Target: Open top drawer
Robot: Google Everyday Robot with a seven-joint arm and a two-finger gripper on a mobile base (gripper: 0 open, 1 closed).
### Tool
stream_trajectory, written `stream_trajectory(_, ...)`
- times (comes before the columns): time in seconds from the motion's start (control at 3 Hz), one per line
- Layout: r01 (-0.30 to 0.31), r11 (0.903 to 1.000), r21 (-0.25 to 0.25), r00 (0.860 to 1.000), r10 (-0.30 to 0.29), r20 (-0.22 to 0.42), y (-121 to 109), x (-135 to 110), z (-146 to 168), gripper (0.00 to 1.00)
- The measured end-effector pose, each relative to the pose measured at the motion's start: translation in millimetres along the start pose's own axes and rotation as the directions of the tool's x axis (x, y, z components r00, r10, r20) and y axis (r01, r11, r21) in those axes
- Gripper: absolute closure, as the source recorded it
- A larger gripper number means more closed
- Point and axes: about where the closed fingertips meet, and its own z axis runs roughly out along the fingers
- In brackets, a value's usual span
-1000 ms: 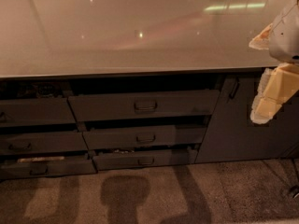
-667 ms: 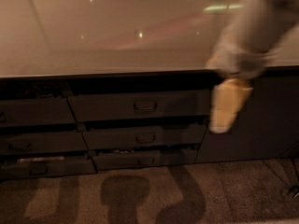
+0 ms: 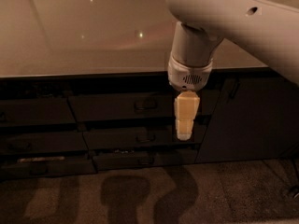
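Narrower drawers (image 3: 32, 112) are sitting far left under the counter (image 3: 70, 41). The top drawer (image 3: 107, 107) is sitting centre, just below the counter edge, with its handle (image 3: 145, 105) mid-front. The gripper (image 3: 185, 129) is hanging pointing down at 3 o'clock of that handle, in front of the drawer's right end; wide or narrow, cannot tell. A cabinet door (image 3: 252, 120) is standing at 3 o'clock of the gripper.

Glossy pale countertop (image 3: 84, 31), dim shadowed floor (image 3: 243, 195)

Frame edge crops arm (image 3: 252, 17); tool (image 3: 184, 134) before top drawer (image 3: 107, 108) hides right end.
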Motion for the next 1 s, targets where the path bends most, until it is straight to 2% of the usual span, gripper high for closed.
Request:
stream_trajectory(0.33,0.0,1.0,0.0,1.0,0.0,0.0,0.0,0.0,0.0,0.0)
stream_trajectory(0.67,0.066,0.9958,0.063,0.998,-0.065,-0.022,8.6,-4.9,13.1,0.0)
stream_trajectory(1.0,0.213,0.962,0.171,0.977,-0.211,-0.032,35.7,-13.0,55.3,0.0)
